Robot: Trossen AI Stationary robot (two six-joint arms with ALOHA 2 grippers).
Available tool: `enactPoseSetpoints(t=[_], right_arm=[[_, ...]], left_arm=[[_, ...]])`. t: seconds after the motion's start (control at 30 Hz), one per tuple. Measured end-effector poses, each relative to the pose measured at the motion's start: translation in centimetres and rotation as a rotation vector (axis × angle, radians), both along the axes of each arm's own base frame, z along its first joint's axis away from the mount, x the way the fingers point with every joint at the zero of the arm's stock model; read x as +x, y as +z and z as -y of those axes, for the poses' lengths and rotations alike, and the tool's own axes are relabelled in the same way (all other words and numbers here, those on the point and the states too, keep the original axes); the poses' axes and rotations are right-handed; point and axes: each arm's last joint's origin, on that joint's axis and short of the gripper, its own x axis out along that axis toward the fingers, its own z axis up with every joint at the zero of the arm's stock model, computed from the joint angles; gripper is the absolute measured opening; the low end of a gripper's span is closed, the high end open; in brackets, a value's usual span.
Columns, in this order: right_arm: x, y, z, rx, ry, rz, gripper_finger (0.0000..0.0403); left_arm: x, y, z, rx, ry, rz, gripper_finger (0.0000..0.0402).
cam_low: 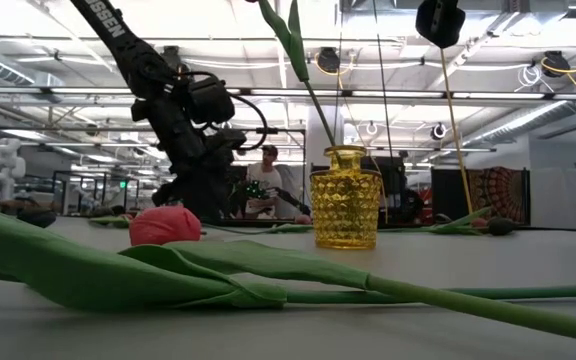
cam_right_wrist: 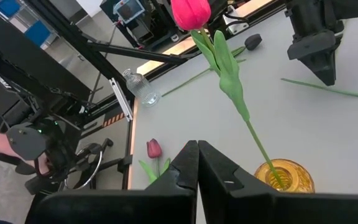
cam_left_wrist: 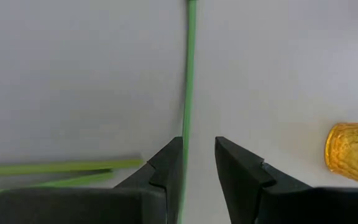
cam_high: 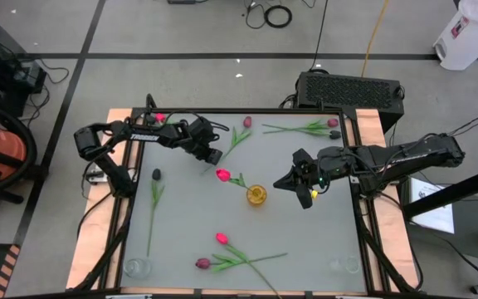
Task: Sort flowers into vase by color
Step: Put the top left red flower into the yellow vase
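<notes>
One pink tulip (cam_right_wrist: 191, 12) is seen standing in the yellow vase (cam_high: 256, 196) near the table's middle, so the sorting is judged barely begun; the other flowers (cam_high: 226, 259) are left lying scattered on the table (cam_high: 305, 241), and a clear vase (cam_high: 136, 267) at a corner stands unfilled. The left gripper (cam_left_wrist: 197, 158) is lowered with its fingers parted around a green stem (cam_left_wrist: 190, 74), not yet clamped. The right gripper (cam_right_wrist: 197, 155) is held clenched and empty just beside the yellow vase
</notes>
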Motion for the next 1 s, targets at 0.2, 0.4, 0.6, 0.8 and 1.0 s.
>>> enactPoseSetpoints(t=[0.2,0.4,0.6,0.8,1.0], right_arm=[[0.0,0.0,0.0,-0.002,0.001,0.000,0.0000],[0.0,0.0,0.0,-0.003,0.001,0.000,0.0000],[0.0,0.0,0.0,-0.003,0.001,0.000,0.0000],[0.0,0.0,0.0,-0.004,0.002,0.001,0.0000],[0.0,0.0,0.0,-0.005,0.002,0.001,0.0000]], left_arm=[[0.0,0.0,0.0,-0.003,0.003,-0.002,0.0100],[0.1,0.0,0.4,-0.027,0.014,-0.009,0.0100],[0.1,-0.2,1.3,-0.058,-0.001,-0.048,0.0100],[0.0,-0.3,1.4,-0.058,-0.007,-0.069,0.0100],[0.0,-0.4,1.4,-0.042,-0.002,-0.081,0.0100]])
